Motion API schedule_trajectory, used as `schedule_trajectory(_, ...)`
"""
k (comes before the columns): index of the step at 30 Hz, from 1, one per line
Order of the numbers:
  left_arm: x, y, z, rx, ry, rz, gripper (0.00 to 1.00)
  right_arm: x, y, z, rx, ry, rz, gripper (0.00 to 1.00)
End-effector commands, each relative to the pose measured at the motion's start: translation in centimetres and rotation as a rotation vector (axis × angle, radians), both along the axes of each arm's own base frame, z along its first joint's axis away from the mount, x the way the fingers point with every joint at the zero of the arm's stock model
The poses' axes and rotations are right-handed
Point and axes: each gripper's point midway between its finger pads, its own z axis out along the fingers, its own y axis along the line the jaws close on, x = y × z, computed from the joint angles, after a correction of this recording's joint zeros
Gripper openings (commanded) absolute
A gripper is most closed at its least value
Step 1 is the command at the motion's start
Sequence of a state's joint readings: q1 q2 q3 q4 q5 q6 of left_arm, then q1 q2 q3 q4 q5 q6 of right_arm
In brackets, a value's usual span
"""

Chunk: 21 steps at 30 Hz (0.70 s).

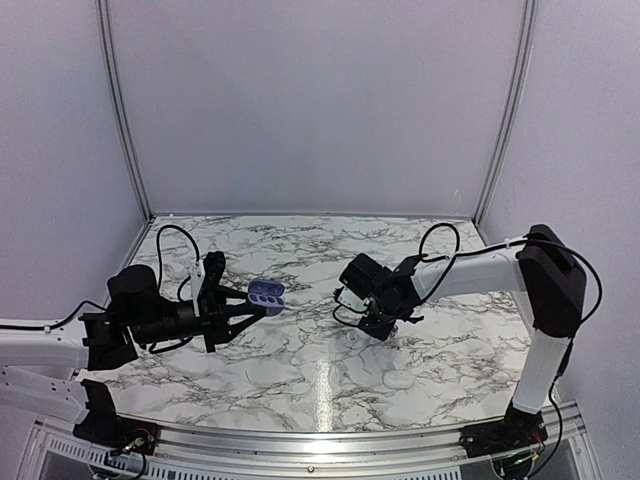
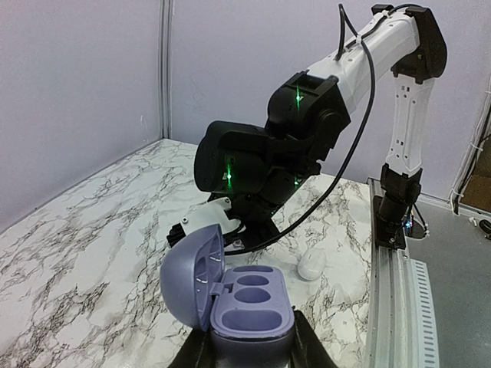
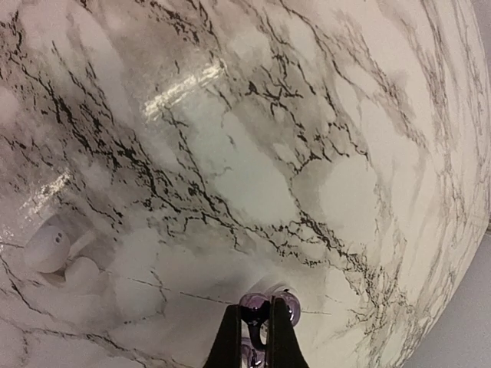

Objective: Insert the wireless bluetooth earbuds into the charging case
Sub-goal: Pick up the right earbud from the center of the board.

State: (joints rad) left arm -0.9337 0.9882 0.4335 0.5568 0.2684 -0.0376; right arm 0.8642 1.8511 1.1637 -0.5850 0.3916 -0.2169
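Though the top view hides it, my right wrist camera shows the right gripper (image 3: 257, 316) pinching a glossy purple rounded earbud (image 3: 268, 304) near the marbled table (image 3: 230, 176); the left gripper (image 2: 252, 351) clamps the matte lavender charging case (image 2: 249, 303), lid raised.

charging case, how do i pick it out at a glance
Above the left of the marble table, find the left pincer. The charging case is clamped in it: lavender, lid open, four empty sockets, unlike the white pebble lying on the table.
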Motion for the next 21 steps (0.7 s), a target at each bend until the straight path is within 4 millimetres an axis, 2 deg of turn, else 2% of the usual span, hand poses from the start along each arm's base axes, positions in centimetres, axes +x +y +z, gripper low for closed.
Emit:
schedule_trajectory(1,-0.1,0.2,0.8,-0.032,-0.023,-0.005,0.0,1.6,1.5,4.2,0.109,-0.075,-0.015,0.0)
schedule_trajectory(9,-1.7,0.1,0.4,-0.023,-0.045,-0.086,0.0,0.6,3.9,9.0,0.34,-0.028,0.038,0.0)
schedule_trajectory(11,-2.3,0.0,0.4,-0.017,-0.071,-0.122,0.0,-0.4,5.1,10.3,0.434,0.019,0.079,0.0)
schedule_trajectory(15,-3.2,-0.2,0.1,-0.008,-0.094,-0.175,0.0,-2.9,7.9,14.4,0.658,0.114,0.202,0.0)
schedule_trajectory(21,-4.6,-0.3,0.2,0.001,-0.165,-0.199,0.0,-7.2,10.2,20.5,0.878,0.186,0.433,0.0)
